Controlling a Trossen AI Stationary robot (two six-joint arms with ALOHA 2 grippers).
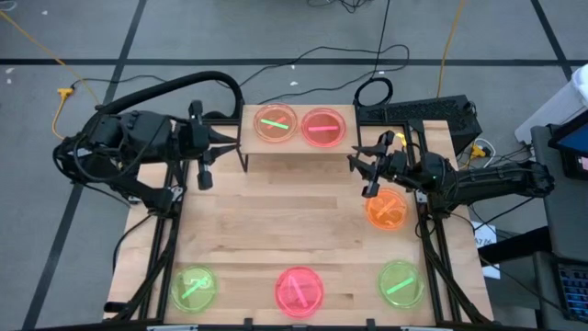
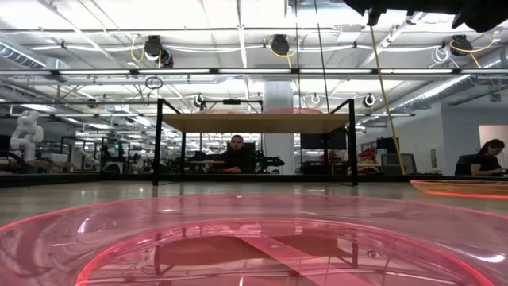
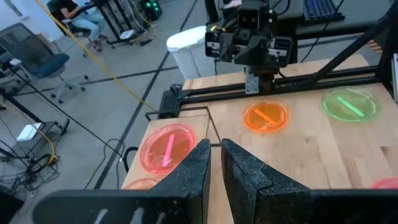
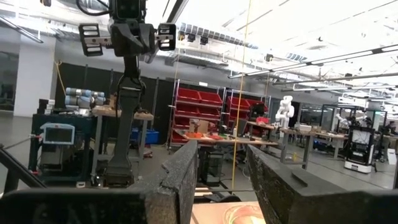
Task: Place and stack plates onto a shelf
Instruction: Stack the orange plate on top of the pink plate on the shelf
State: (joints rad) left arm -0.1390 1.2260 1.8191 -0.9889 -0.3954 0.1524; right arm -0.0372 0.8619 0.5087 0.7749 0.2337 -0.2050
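The shelf (image 1: pixel 294 147) stands at the table's far middle and carries two plates, an orange-pink one (image 1: pixel 274 124) and a pink one (image 1: pixel 322 127). On the tabletop lie an orange plate (image 1: pixel 386 209) at the right, a green plate (image 1: pixel 401 281) at the near right, a pink plate (image 1: pixel 299 291) at the near middle and a green plate (image 1: pixel 194 288) at the near left. My left gripper (image 1: pixel 231 142) hangs in the air by the shelf's left end, shut and holding nothing (image 3: pixel 216 149). My right gripper (image 1: pixel 352 164) hovers by the shelf's right end, open and empty (image 4: pixel 222 149).
Black frame rails (image 1: pixel 432 248) run along both table sides. Cables lie on the floor behind the shelf (image 1: pixel 372 90). In the low view the pink plate (image 2: pixel 254 238) fills the foreground, and people sit in the room beyond. Bare wood lies between the shelf and the near row of plates.
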